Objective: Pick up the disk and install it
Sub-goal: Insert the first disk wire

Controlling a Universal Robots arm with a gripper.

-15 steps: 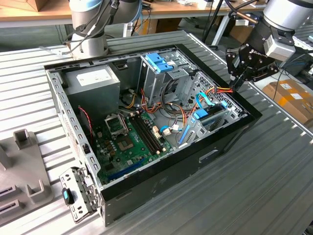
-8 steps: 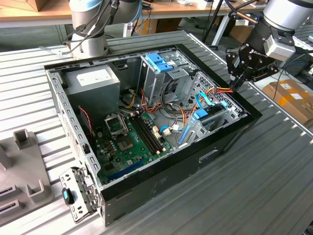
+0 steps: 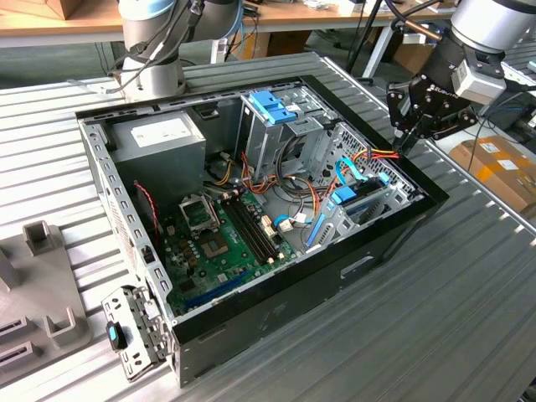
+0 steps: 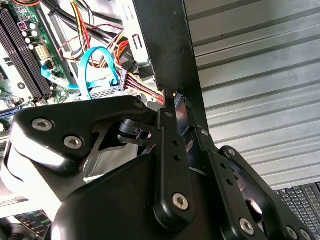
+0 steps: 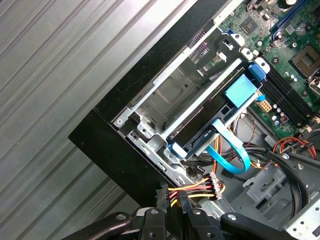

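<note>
Above the case's (image 3: 394,243) corner rim, pincer (image 3: 408,134) holds cables (image 5: 192,189).

Power-supply box (image 3: 159,138): white sticker on top, its print too small to make out.
Gripper (image 3: 408,127): white lettering on its black body in the exterior view, reading "ROBOTIQ".
Motherboard (image 3: 219,243): fine white markings among the components, none legible.
Cardboard box (image 3: 500,164): a pale label on its lid, print unreadable.
Keyboard (image 4: 300,199): key legends in the second wrist view, too small to tell.
Legible text overall: "ROBOTIQ".
</note>
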